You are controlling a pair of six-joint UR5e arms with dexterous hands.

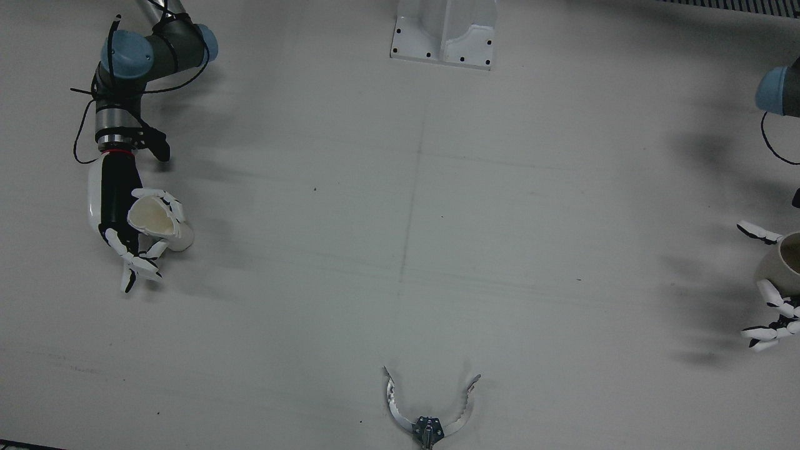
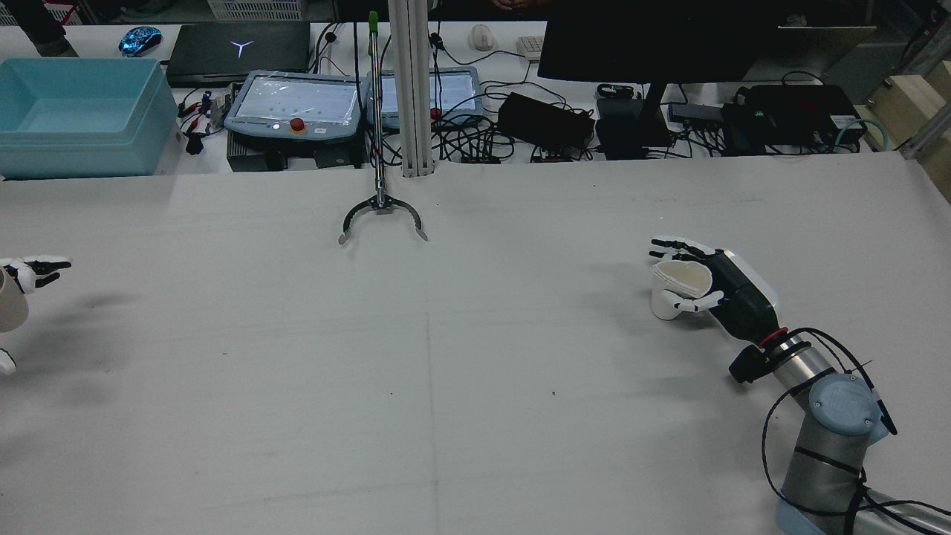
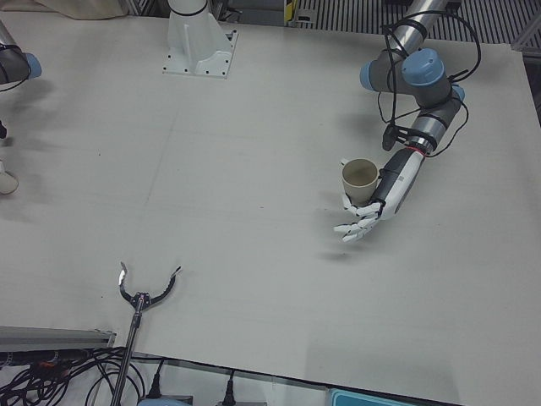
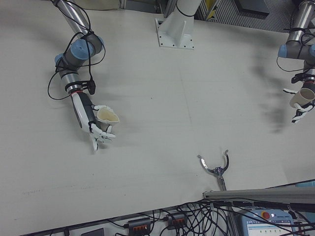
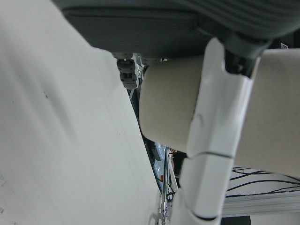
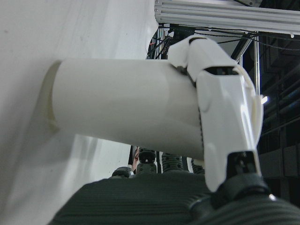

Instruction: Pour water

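Across the wide pale grey bench, the two arms work well apart, near opposite side edges. The right hand is clamped on a squashed white paper cup standing on the bench; the left hand is wrapped around a beige cylindrical mug, held upright off the surface. To pour well, I judge both vessels should first be brought together toward the centre, rims level, then one tipped slowly.

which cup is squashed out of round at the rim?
The white cup in the right hand. Its rim is pinched out of shape; the beige cup in the left hand keeps a round rim.
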